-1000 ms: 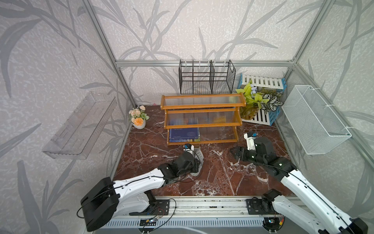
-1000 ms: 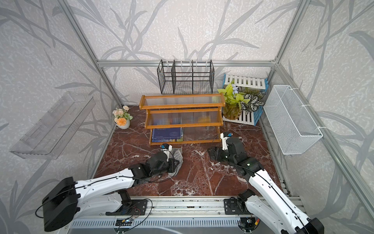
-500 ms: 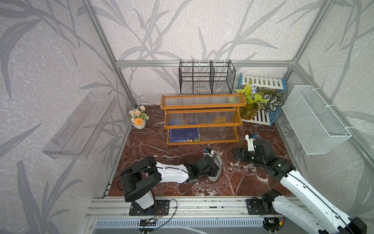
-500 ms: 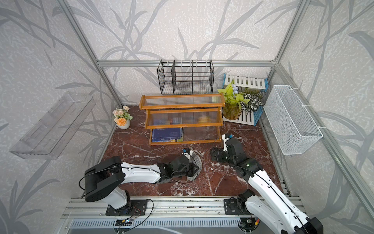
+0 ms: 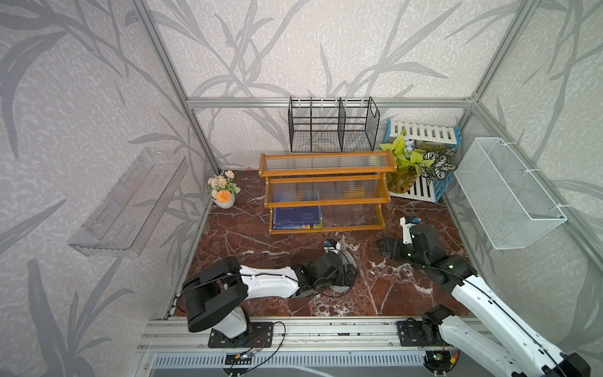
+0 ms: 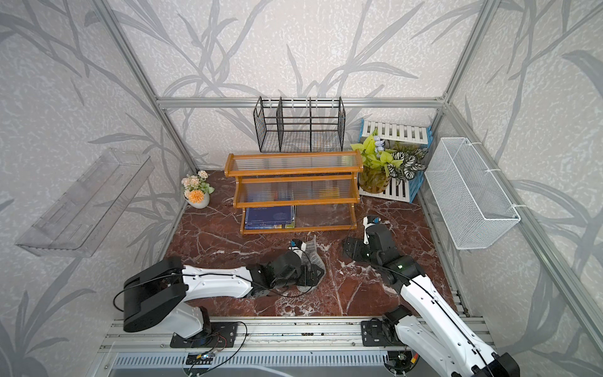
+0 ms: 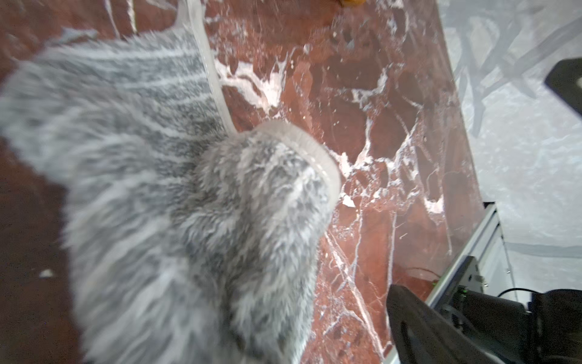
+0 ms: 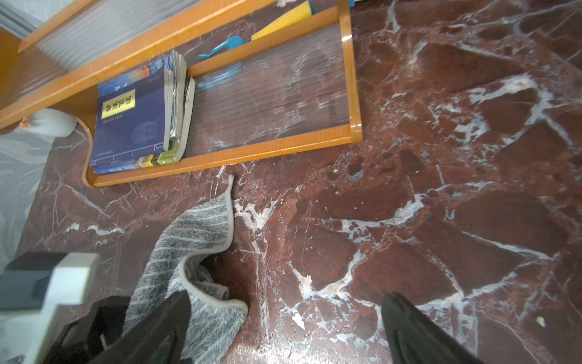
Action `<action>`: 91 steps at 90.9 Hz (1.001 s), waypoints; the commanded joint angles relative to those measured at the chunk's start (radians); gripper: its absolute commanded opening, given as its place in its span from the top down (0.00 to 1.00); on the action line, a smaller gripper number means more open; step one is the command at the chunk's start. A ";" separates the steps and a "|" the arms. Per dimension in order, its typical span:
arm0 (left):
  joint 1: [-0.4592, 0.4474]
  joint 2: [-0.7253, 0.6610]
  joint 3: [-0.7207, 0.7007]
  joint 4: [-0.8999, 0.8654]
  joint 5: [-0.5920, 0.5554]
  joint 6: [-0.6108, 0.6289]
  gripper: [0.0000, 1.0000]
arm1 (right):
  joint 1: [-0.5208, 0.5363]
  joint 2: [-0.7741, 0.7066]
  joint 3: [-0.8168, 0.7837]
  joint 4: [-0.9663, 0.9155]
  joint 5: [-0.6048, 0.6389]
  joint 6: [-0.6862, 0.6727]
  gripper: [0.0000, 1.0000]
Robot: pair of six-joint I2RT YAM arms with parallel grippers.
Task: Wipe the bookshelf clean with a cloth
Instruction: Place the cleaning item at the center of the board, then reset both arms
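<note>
The bookshelf point(image 5: 326, 169) point(image 6: 293, 171) stands at the back of the marble floor, its orange frame point(image 8: 252, 151) close in the right wrist view. The grey striped cloth point(image 5: 345, 253) point(image 6: 311, 251) point(image 8: 195, 239) lies crumpled on the floor in front of it. My left gripper point(image 5: 350, 275) point(image 6: 313, 272) point(image 7: 293, 331) sits low on the cloth with its jaws wide open. The cloth point(image 7: 157, 189) covers one finger, and the other finger point(image 7: 425, 331) stands clear of it. My right gripper point(image 5: 386, 248) point(image 6: 350, 249) point(image 8: 293, 331) is open and empty, just right of the cloth.
A stack of books point(image 5: 297, 217) point(image 8: 135, 123) lies on the bottom tier. Behind the shelf stand a black wire rack point(image 5: 332, 130) and a potted plant point(image 5: 408, 163). A flower pot point(image 5: 223, 191) is at the left, a white mesh basket point(image 5: 509, 192) on the right wall.
My left arm swung right and a little toward me across the floor with the cloth, then its jaws opened wide. The right gripper stayed in place and opened a little more.
</note>
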 commanded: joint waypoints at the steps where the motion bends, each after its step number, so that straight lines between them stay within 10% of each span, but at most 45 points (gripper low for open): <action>1: 0.025 -0.144 0.005 -0.132 -0.075 0.054 0.00 | -0.058 -0.034 -0.002 -0.025 0.028 -0.028 0.01; 39: 0.584 -0.520 -0.111 -0.211 -0.440 0.307 0.00 | -0.453 0.032 -0.079 0.279 0.235 -0.099 0.01; 60: 0.721 -0.395 -0.159 0.126 -0.610 0.622 0.00 | -0.457 0.300 -0.154 0.702 0.382 -0.220 0.01; 91: 0.936 -0.221 -0.319 0.605 -0.548 0.815 0.00 | -0.469 0.566 -0.391 1.443 0.277 -0.290 0.01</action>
